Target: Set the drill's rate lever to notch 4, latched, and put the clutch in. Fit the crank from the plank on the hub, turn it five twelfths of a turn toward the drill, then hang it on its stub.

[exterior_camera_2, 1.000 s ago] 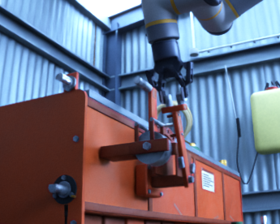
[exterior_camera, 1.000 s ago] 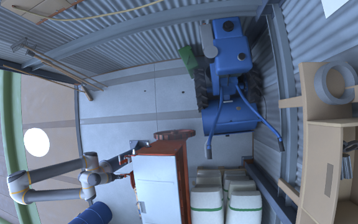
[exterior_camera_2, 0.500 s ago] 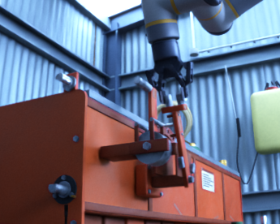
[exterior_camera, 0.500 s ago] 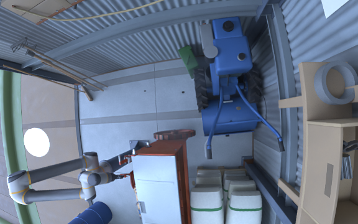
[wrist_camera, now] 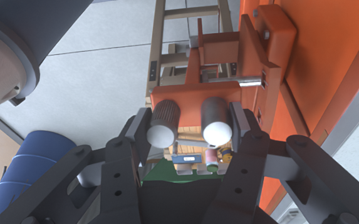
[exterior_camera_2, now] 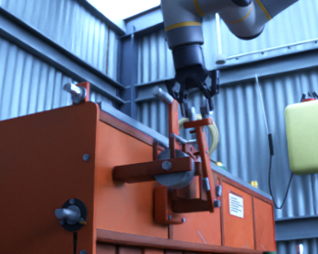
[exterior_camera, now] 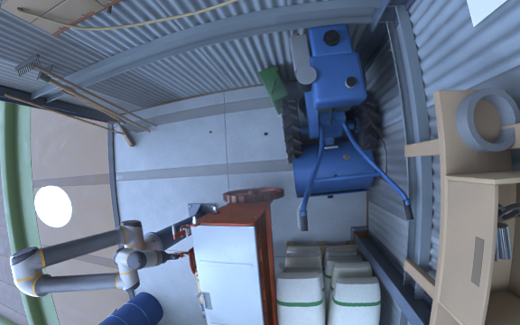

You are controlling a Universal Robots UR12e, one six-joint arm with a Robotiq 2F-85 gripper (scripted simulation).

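My gripper [wrist_camera: 186, 131] [exterior_camera_2: 195, 105] hangs over the top of the rate lever [exterior_camera_2: 200, 138] on the orange drill's [exterior_camera_2: 58, 184] side, closed on the lever's two grips. These are a ribbed grey handle [wrist_camera: 164, 122] and a smooth grey latch grip [wrist_camera: 215, 123], squeezed side by side. The lever stands nearly upright beside its notched orange bracket [exterior_camera_2: 173, 170]. A grey hub stub [exterior_camera_2: 68, 213] sticks out low on the drill's end panel. Another stub [exterior_camera_2: 75, 91] sits at the top corner. The crank and the plank are not clearly seen.
A blue barrel [exterior_camera: 133, 311] [wrist_camera: 20, 169] lies on the floor near the arm's base. A blue walk-behind tractor [exterior_camera: 332, 113] stands behind the drill. White sacks [exterior_camera: 327, 284] are stacked beside it. A shelf unit [exterior_camera: 485, 203] fills the right side.
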